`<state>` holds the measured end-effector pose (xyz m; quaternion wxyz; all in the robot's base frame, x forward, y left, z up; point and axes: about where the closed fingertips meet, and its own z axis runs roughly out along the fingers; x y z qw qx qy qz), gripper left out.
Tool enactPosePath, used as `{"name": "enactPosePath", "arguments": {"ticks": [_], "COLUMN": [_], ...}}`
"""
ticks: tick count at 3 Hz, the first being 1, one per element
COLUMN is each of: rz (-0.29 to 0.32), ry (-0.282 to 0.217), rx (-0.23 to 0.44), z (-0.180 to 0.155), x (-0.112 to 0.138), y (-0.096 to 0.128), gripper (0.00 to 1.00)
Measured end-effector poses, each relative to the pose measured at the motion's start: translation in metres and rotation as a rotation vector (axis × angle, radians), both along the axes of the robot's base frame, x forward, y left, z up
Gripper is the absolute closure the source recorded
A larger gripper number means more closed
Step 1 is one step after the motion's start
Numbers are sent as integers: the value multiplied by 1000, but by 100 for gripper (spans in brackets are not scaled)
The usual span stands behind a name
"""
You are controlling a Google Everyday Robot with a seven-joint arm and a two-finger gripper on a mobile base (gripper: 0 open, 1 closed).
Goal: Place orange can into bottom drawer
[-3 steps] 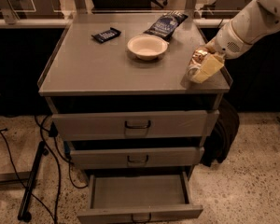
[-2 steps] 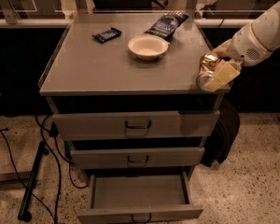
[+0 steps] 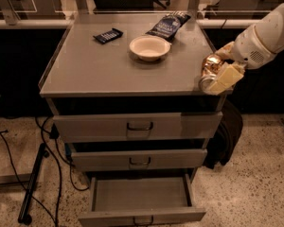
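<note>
- Since a second ago, the orange can (image 3: pixel 209 68) has travelled from over the right side of the cabinet top (image 3: pixel 109 72) out to its front right corner, and it now sits at the very edge, partly past it.
- It lies tilted in the grasp, silver end pointing down and toward the front.
- Clamped on it is the gripper (image 3: pixel 219 77), with one pale finger (image 3: pixel 227 76) lying across the can's near side; the can looks lifted off the surface, though whether it clears it entirely cannot be told.
- Behind it, the white arm (image 3: pixel 267 32) has swung outward and now reaches in from the right edge of the view.
- Between the 0.7-second picture and now the can has hardly shifted, so I judge the sideways carry is nearly done.
- Pulled out and waiting, the bottom drawer (image 3: pixel 139 196) shows a bare grey tray, down and to the left of the can.
- Both drawers above it, the top drawer (image 3: pixel 99 126) and the middle drawer (image 3: pixel 99 160), are shut and stand between the can and the open tray.
- Next, as I judge it, comes a descent past the cabinet front, then a move leftward over the tray before release.
- Untouched on top are the white bowl (image 3: pixel 149 47), the blue snack bag (image 3: pixel 168 25) and a dark wrapped bar (image 3: pixel 108 35).
</note>
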<state>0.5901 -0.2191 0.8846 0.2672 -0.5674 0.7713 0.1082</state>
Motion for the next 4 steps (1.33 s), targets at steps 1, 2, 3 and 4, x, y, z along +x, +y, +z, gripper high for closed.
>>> {"name": "enactPosePath", "arguments": {"ticks": [1, 2, 3, 4], "rz": [55, 104, 140, 172], "ry": [-1, 14, 58, 101], "rx": [14, 34, 62, 83], "z": [3, 4, 1, -46], "x": [-26, -65, -113, -158], "y": [2, 2, 4, 7], "gripper": [100, 100, 100, 100]}}
